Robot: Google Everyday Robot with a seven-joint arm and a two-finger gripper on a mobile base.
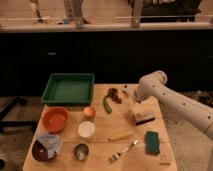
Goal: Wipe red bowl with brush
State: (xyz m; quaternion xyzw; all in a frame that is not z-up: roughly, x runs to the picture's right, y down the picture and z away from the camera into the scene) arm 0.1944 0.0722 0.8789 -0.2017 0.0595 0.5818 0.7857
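Where the gripper hangs: the two-finger gripper (135, 101) on the white arm reaching in from the right is low over the right half of the pale wooden table (100, 162), just above the blocky wooden scrubbing brush with dark bristles (142, 115)
Grip: fingers closed together; whether anything is caught between them cannot be told
Task bowl: the round, shallow orange-red bowl (55, 119) sits at the table's left side, well apart from the gripper
Behind the bowl: a rectangular green plastic tray (67, 88)
Right of the bowl: a small round orange fruit (89, 111), with a small white cup (86, 129) in front of it
Front left: a dark maroon bowl holding a crumpled blue-white cloth (45, 147), beside a small metal cup (80, 150)
Middle: a curved green vegetable (106, 105)
Front right: a metal fork (122, 150), a flat green sponge (152, 141)
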